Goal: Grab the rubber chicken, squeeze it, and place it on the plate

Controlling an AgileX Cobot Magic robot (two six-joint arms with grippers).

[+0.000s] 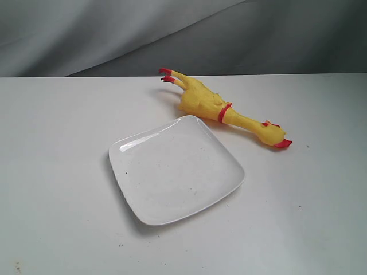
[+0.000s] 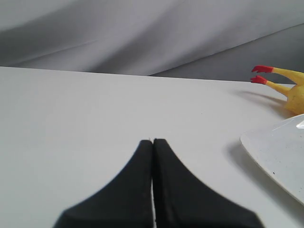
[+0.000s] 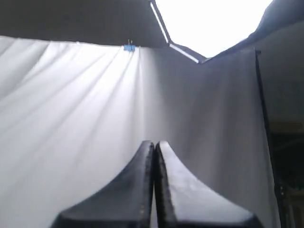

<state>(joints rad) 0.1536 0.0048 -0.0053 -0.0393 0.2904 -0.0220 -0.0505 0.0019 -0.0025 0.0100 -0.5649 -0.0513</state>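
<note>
White and glossy, the square plate [image 1: 175, 169] with rounded corners lies flat on the pale table [image 1: 51, 183], and its shallow surface shows only a few dark specks and soft reflections. The rubber chicken [image 1: 209, 103] lies on the table just behind the plate's far corner, so close that I cannot tell whether the yellow body touches the rim. Its red feet point up and away from the plate, lifted a little off the table. Its neck, with the red ring, stretches past the plate's far right edge, and the head with red comb and beak rests on the table beyond that side. A grey draped cloth [image 1: 114, 34] hangs behind the table, well beyond the plate. The left gripper [image 2: 152, 141] is well above the table off the plate's left side, its two black fingers pressed together with nothing between them. From there a corner of the plate and the chicken's feet show at the edge of its wrist view. The right gripper [image 3: 155, 142] is likewise clenched on nothing and faces only the cloth, which is pinned by a small blue clip [image 3: 129, 47]; the plate is outside its wrist view.
</note>
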